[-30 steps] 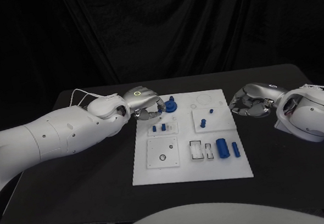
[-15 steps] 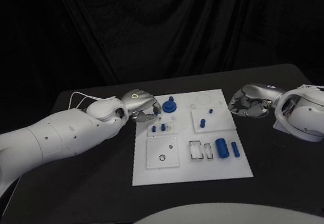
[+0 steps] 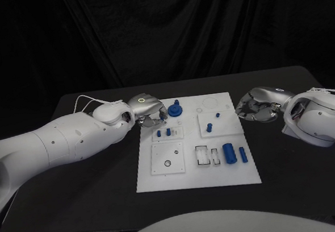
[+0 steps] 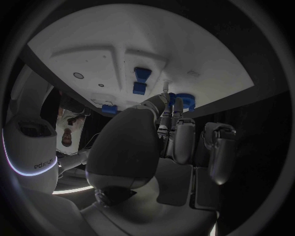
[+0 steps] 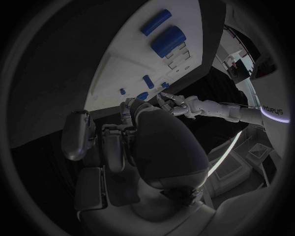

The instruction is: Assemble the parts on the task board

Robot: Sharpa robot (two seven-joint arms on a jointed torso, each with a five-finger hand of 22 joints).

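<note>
**Two hands, one close to the part**

Two hands flank the task board [image 3: 199, 172]. The left hand [image 3: 148, 111] sits at its far-left corner, fingers curled loosely, holding a small blue part, with the blue gear part [image 3: 176, 111] standing upright just to its right. The right hand [image 3: 257, 106], curled and empty, waits off the right edge, farther away.

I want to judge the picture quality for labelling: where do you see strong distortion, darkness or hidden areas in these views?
Head view: a dark backdrop and black table; the white task board stands out evenly lit. Left wrist view: fisheye bends the board's edges, and the left hand hides the near area. Right wrist view: the board curves too, the right hand is dim, and bright room light shows at the rim.
</note>
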